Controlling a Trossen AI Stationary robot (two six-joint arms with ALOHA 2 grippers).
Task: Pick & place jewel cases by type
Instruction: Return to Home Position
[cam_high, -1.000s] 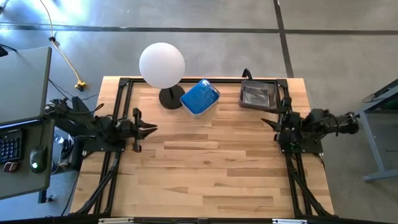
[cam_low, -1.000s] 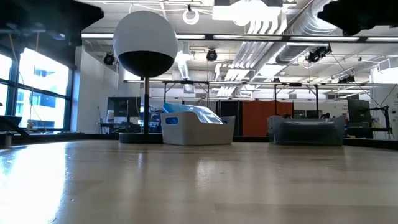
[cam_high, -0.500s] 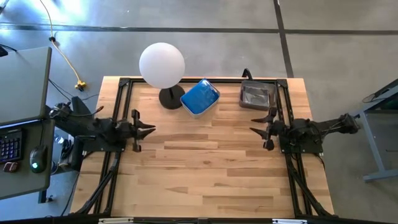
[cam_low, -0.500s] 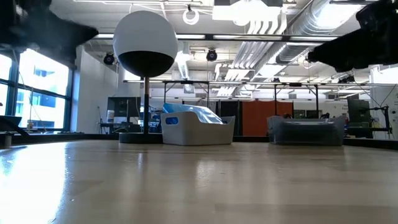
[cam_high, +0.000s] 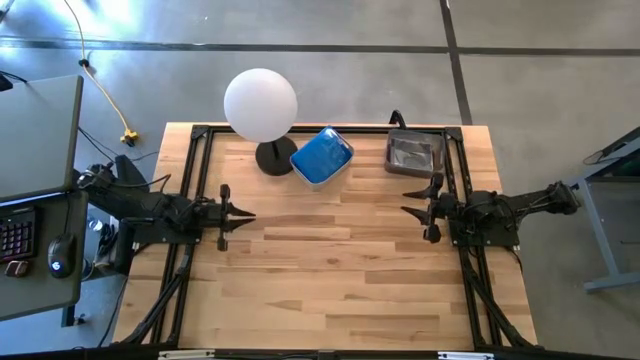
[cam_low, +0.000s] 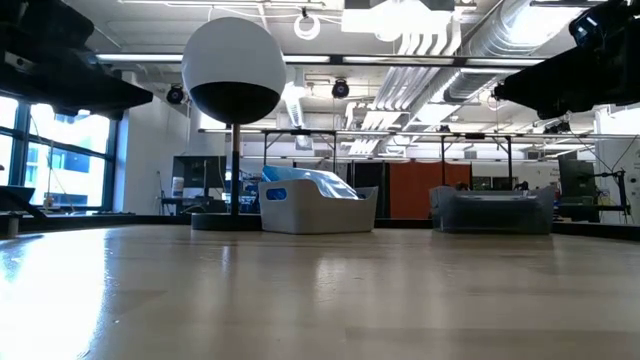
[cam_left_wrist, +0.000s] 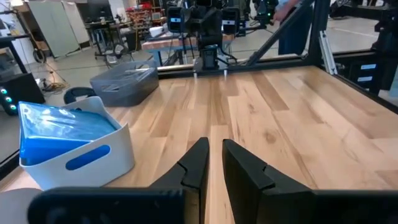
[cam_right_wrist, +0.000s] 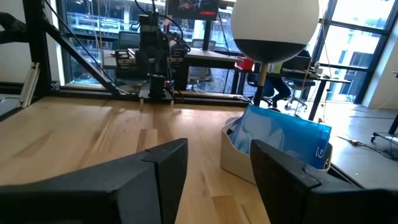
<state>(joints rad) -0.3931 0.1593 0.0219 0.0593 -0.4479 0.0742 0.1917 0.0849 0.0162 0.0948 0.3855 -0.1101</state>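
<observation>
The blue jewel cases (cam_high: 321, 155) stand stacked in a white tub (cam_left_wrist: 93, 155) at the table's far middle and stick up above its rim (cam_right_wrist: 283, 140). Clear jewel cases with dark insides (cam_high: 413, 152) lie in a grey tub (cam_left_wrist: 124, 84) at the far right. My left gripper (cam_high: 243, 214) hovers level over the table's left side, shut, with nothing between its fingers (cam_left_wrist: 214, 158). My right gripper (cam_high: 410, 203) hovers level over the right side, open and empty (cam_right_wrist: 217, 158). Both are well short of the tubs.
A lamp with a white globe (cam_high: 260, 104) on a dark round base (cam_high: 271, 158) stands just left of the white tub. A black frame (cam_high: 190, 170) runs along the table's left, right and far edges. Bare wood (cam_high: 330, 260) spans the middle and near side.
Both arms have sunk lower over the table. My right gripper has also come out from the right edge toward the table's middle, then kept still. My left gripper has tipped toward level. The tubs and cases have not moved.
</observation>
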